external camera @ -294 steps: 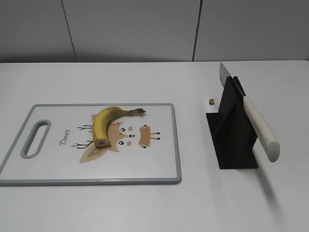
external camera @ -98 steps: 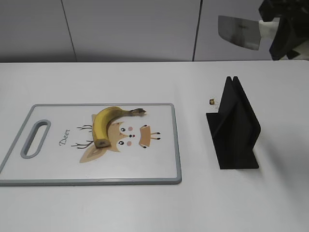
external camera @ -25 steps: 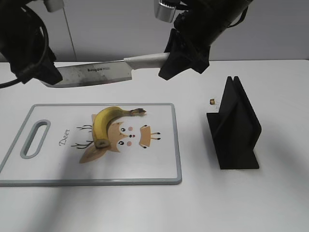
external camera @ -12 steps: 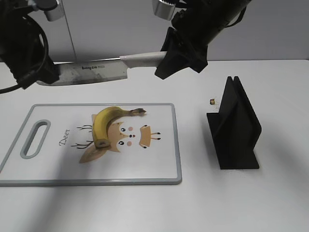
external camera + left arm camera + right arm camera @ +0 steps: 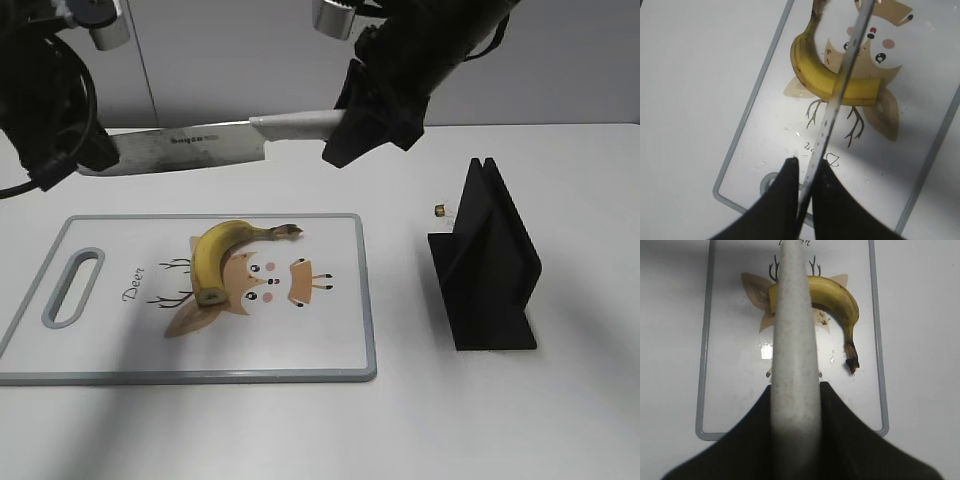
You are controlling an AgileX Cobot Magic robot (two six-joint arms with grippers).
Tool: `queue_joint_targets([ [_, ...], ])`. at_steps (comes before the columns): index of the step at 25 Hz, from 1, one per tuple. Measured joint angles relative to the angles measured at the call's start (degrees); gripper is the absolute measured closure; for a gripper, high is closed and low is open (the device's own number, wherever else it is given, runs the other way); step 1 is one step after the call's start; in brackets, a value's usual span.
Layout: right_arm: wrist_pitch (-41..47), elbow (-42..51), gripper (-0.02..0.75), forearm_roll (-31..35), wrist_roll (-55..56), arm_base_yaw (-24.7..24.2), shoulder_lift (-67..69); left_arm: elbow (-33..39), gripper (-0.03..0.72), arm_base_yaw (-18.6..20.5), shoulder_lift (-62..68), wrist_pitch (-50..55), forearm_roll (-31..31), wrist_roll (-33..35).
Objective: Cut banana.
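The banana point(image 5: 222, 252) lies curved on the white cutting board point(image 5: 366, 300), stem tip to the right, over the deer print. The knife point(image 5: 200, 143) hangs level above the board's far edge. My right gripper point(image 5: 338, 130) is shut on its pale handle. My left gripper point(image 5: 100, 155) is shut on the blade's tip end. In the left wrist view the jaws point(image 5: 807, 167) pinch the blade point(image 5: 840, 90) edge-on, above the banana point(image 5: 807, 67). In the right wrist view the jaws point(image 5: 795, 390) grip the handle point(image 5: 792, 330) over the banana point(image 5: 837, 292).
A black knife stand point(image 5: 485, 265) stands empty on the white table to the right of the board. A small brown object point(image 5: 438, 210) lies by the stand's far corner. A grey wall runs behind the table.
The knife has barely moved over the last second. Both grippers keep their hold. The banana has not moved.
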Motion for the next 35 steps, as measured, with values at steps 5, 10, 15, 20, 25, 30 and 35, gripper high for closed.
queue_joint_targets([
  [5,-0.1,0.0,0.542,-2.11,6.54,0.23,0.53,0.0,0.637,0.0,1.95,-0.13,-0.31,0.26],
  [10,1.22,0.0,0.532,-3.39,11.31,0.3,3.43,0.0,0.639,-0.05,5.61,-0.03,-0.44,-1.63],
  [15,1.64,-0.06,0.526,-3.16,12.45,0.3,5.68,0.0,0.638,-0.11,6.98,0.37,-0.46,-2.15],
  [20,2.38,-0.09,0.523,-5.24,12.68,0.52,7.31,3.27,0.637,-0.62,8.51,-2.33,-1.86,-2.9],
  [25,1.12,2.98,0.522,-8.26,13.01,2.11,7.58,10.23,0.639,-2.93,8.51,-8.57,-1.66,-4.36],
  [30,-1.84,3.55,0.51,-8.44,13.08,2.26,8.78,11.15,0.639,-3.06,8.52,-11.15,-0.51,-5.2],
  [35,-3.47,3.55,0.505,-8.93,13.03,2.26,9.2,11.25,0.64,-3.06,8.57,-12.44,-0.14,-5.33],
])
